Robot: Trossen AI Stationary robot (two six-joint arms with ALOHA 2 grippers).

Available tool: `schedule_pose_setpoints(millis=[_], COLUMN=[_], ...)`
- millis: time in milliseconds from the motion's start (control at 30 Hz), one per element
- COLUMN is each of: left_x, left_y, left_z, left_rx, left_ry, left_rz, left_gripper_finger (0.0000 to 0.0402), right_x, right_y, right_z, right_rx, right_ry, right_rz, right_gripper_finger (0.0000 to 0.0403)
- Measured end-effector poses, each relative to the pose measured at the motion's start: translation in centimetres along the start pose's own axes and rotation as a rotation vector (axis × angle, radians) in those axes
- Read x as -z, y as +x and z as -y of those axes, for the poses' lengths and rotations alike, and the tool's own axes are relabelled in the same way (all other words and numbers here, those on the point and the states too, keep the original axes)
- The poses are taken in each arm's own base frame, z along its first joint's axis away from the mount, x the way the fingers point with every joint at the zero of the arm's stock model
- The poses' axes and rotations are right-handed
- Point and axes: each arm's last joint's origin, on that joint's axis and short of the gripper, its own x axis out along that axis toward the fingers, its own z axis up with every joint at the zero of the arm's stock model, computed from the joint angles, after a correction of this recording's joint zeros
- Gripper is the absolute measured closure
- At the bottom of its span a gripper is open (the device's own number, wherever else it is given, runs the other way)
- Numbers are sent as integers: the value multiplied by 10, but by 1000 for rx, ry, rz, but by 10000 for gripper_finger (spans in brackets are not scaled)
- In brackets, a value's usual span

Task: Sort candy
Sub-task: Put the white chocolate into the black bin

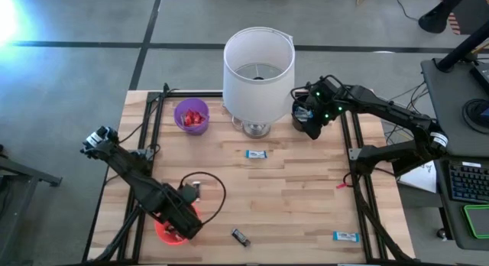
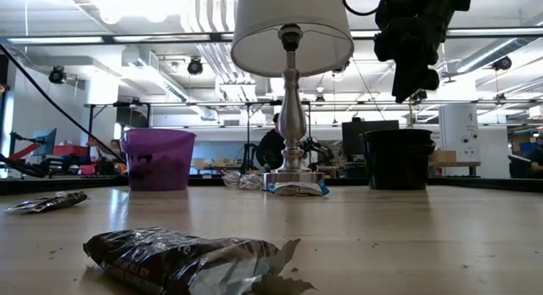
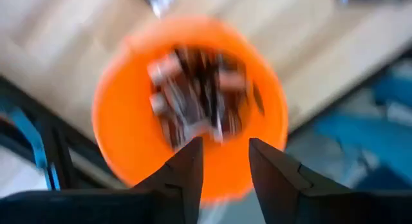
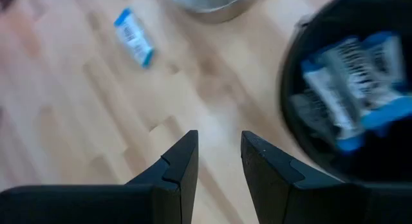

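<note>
My left gripper hangs open, pointing down over an orange-red cup of dark-wrapped candy at the table's near left. My right gripper is open above the table beside a black cup holding blue-and-white candy, at the far right. Loose candy lies flat on the table: a blue one near the lamp, a dark one and another blue one by the near edge. A purple cup holds red candy.
A white-shaded lamp stands at the far middle, between the purple cup and the black cup. Black frame rails run along the table's left and right sides. In the low view the dark candy lies closest, and bare wood fills the table's middle.
</note>
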Motion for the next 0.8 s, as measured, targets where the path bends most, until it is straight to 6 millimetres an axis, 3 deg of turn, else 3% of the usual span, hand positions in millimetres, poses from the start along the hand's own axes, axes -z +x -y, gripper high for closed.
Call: schedule_pose_setpoints(millis=[267,567,800], left_x=[-22,-41,-58], left_y=[-3,-6,-5], left_z=[-14,-27,-41], left_rx=[-134,-261,-334], left_ry=[-68,22,141], left_rz=[223,312,365], left_gripper_finger=[291,291,291], right_x=[8,23,32], right_y=[-1,-2,-1], right_z=[-7,-11,-34], right_rx=[-269,-241,-237], right_ry=[-29,146,250], right_rz=[-91,-259,-345], right_gripper_finger=[296,296,296])
